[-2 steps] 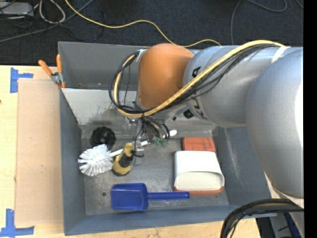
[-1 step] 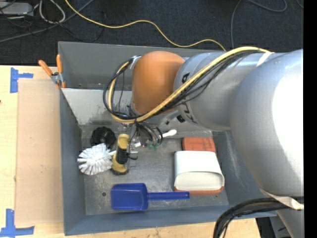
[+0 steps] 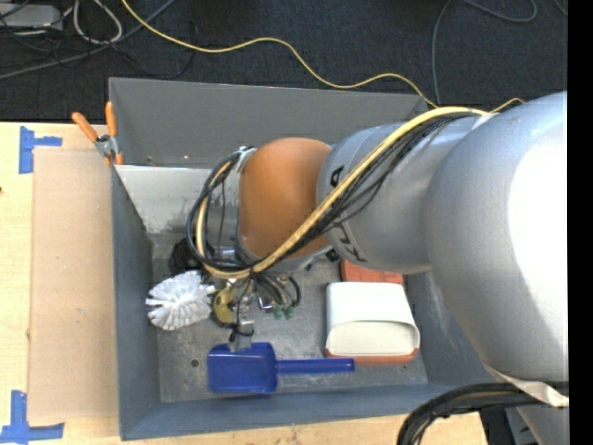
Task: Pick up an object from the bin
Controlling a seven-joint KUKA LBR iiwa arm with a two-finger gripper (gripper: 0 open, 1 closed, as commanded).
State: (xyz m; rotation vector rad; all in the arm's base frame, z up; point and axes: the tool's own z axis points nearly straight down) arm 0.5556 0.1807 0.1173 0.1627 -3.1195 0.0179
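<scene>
Right now the big silver arm leans in over the grey bin, its orange cover and a tangle of black and yellow cables hiding much of the floor. I take the blue plastic scoop as my marker: it lies flat near the bin's front wall, pan to the left, its thin handle running off to the right. The gripper hangs just behind the scoop's pan, its dark tip right at the pan's back edge. From where I stand I cannot tell whether it touches the scoop, nor whether the gripper is released or clenched, since the wrist and cables crowd over it. Behind the scoop and to the left lies a white bristly brush head, close beside the gripper. Between that brush and the gripper, just behind the scoop's pan, sits a small brassy yellow piece, partly under the cables. Behind the scoop's handle I see a few small green bits on the grey floor. To the right, past the handle's end and a little behind it, rests a white rounded box, lying on top of a flat orange-red thing whose edge peeks out behind and beneath it.
</scene>
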